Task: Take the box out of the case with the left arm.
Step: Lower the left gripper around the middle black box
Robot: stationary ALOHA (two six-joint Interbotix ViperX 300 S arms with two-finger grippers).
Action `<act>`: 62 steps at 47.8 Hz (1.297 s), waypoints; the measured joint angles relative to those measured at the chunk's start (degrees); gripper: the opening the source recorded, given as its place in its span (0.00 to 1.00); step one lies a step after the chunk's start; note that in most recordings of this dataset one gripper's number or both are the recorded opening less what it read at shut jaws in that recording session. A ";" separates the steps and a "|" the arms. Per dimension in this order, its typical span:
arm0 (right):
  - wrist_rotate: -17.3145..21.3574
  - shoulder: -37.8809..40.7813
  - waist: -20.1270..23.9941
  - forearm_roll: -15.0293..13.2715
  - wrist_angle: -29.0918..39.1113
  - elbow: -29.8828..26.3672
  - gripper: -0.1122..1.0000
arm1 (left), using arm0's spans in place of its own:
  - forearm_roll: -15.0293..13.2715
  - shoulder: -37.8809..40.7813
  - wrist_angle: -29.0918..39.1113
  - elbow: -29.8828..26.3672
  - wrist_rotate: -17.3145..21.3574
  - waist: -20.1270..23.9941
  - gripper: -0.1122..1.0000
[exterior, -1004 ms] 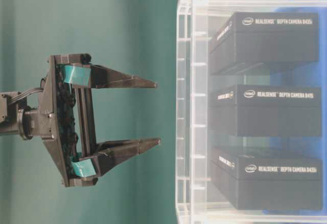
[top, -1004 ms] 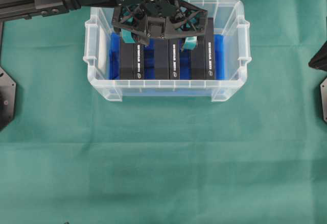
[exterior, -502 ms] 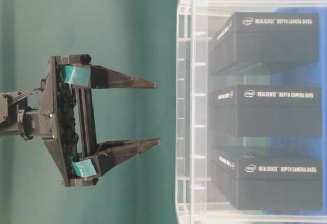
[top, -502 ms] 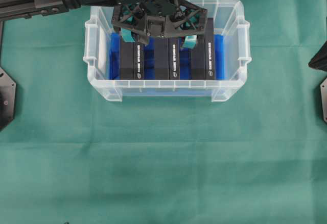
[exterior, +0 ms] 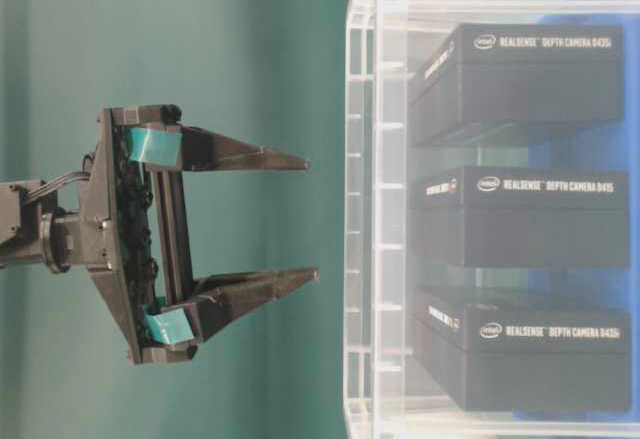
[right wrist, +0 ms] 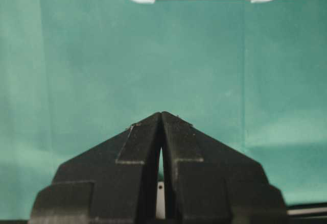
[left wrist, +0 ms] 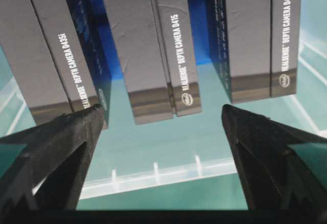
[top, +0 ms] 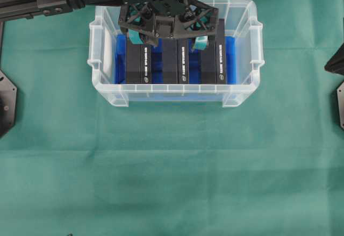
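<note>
Above the case [top: 175,89], wide-spread empty fingers [top: 199,43]

We held our left gripper [top: 169,38] pointing down with its jaws spread wide, while our right gripper [right wrist: 161,116] stayed high, its fingers pressed together.

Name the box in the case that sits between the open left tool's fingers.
The middle box of the three in the case. The left tool straddles it; its neighbours lie outside the fingers.
</note>
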 measured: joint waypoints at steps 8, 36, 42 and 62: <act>0.00 0.00 0.00 0.00 0.00 0.00 0.13 | 0.00 0.00 -0.09 1.05 -0.09 0.26 0.96; 0.00 0.00 0.00 0.00 0.00 0.00 0.13 | 0.00 0.00 -8.09 8.79 -2.55 1.23 0.96; 0.00 0.00 0.00 -0.09 0.00 0.00 0.13 | 0.00 0.00 -9.40 9.93 -2.64 1.32 0.96; 0.00 0.97 0.00 -0.09 -1.05 0.00 0.13 | 0.00 1.67 -12.30 10.55 -2.20 1.58 0.96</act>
